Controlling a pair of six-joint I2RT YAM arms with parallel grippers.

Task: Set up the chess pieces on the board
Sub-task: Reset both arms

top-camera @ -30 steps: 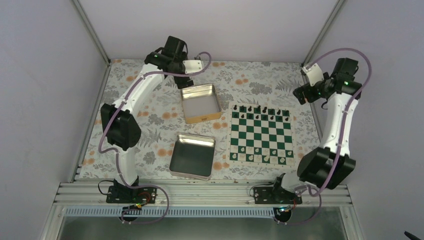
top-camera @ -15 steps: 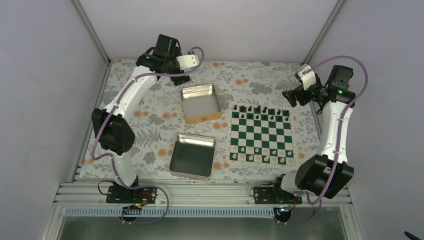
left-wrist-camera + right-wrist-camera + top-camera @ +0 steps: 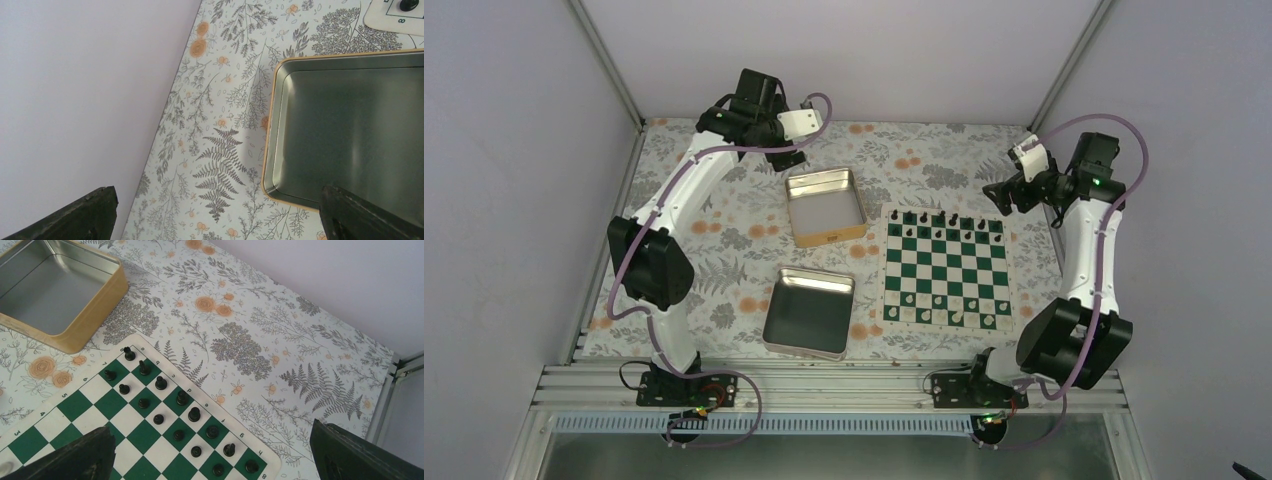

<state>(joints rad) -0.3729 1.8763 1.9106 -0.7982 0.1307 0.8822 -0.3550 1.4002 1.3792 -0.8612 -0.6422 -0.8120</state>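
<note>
The board (image 3: 887, 262) lies on the right half of the table, green and white with a pale border. Black chess pieces (image 3: 944, 222) fill its two far rows, and white pieces stand along its near rows. In the right wrist view the black chess pieces (image 3: 175, 400) stand in two rows on the board (image 3: 75, 405). My right gripper (image 3: 1002, 195) hovers open above the board's far right corner with nothing between its fingers (image 3: 360, 455). My left gripper (image 3: 786, 155) hangs open and empty over the far rim of a gold-sided tin (image 3: 350, 130).
The gold-sided tin (image 3: 826, 205) sits left of the board, empty. A second shallow metal tin (image 3: 809, 312) lies nearer the bases. A floral cloth (image 3: 724, 230) covers the table. Walls close in on the left, back and right.
My right gripper has swung left and inward toward the board's far right corner. My left arm rose a little, then held still. Both grippers stayed open.
</note>
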